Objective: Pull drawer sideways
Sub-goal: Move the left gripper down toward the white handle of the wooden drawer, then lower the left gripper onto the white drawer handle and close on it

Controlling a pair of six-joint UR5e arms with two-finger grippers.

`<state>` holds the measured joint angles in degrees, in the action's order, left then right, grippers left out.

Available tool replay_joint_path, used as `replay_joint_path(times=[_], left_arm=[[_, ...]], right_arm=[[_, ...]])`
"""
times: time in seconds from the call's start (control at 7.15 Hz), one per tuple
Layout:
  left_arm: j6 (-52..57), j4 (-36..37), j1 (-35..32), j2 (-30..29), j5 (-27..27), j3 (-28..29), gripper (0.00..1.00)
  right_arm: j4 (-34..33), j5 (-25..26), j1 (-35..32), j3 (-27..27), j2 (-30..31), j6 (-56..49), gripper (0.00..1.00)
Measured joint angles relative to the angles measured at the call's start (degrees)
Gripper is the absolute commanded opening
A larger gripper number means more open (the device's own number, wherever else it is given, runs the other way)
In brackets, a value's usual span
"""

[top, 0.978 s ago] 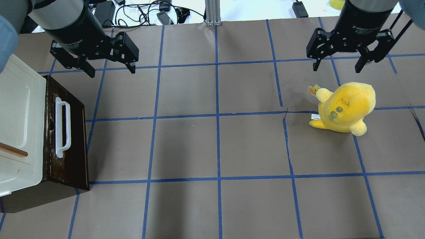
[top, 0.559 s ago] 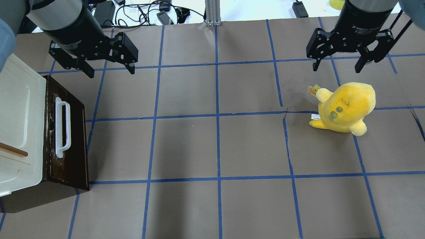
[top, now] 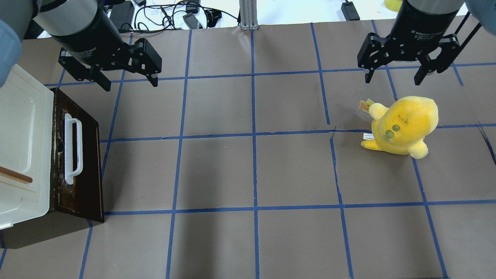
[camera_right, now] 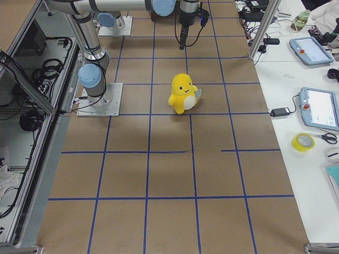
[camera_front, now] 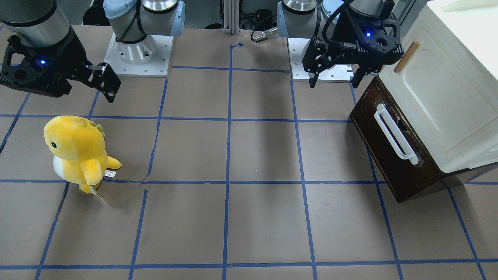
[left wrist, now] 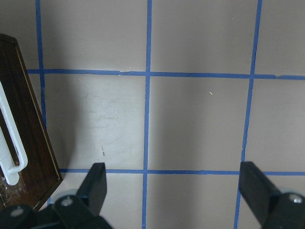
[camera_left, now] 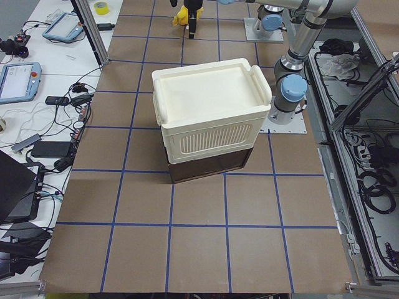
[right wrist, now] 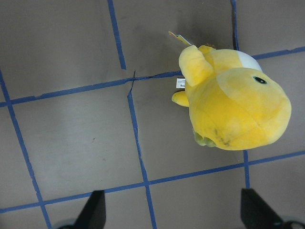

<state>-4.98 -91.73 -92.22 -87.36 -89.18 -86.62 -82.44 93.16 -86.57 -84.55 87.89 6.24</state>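
Observation:
The drawer [top: 83,170] has a worn dark-brown front and a long white bar handle [top: 73,149]. It sits shut under a cream cabinet at the table's left edge. It also shows in the front view [camera_front: 379,144] and at the left edge of the left wrist view [left wrist: 26,138]. My left gripper [top: 130,83] is open and empty. It hangs above the table beyond the drawer's far end, apart from the handle. My right gripper [top: 392,79] is open and empty, far to the right.
The cream cabinet [top: 23,128] has a door with a small tan wooden handle [top: 15,176] and stands over the drawer. A yellow plush dinosaur [top: 403,124] stands below my right gripper, also in the right wrist view [right wrist: 233,105]. Cables lie past the table's far edge.
My left gripper is still where it was. The drawer, plush and right gripper have not moved.

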Motion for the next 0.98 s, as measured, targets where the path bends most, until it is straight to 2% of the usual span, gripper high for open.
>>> replay_joint_path(times=[0.42, 0.56, 0.98], left_arm=[[-0.29, -0.13, -0.55, -2.15, -0.60, -1.82, 1.00], [-0.16, 0.58, -1.78, -3.96, -2.42, -3.60, 1.00], [-1.95, 1.16, -6.98, -11.46, -17.33, -8.45, 1.00]], right_arm=[[0.00, 0.00, 0.00, 0.00, 0.00, 0.00, 1.00], [0.00, 0.00, 0.00, 0.00, 0.00, 0.00, 1.00], [0.02, 0.00, 0.03, 0.00, 0.00, 0.00, 1.00]])
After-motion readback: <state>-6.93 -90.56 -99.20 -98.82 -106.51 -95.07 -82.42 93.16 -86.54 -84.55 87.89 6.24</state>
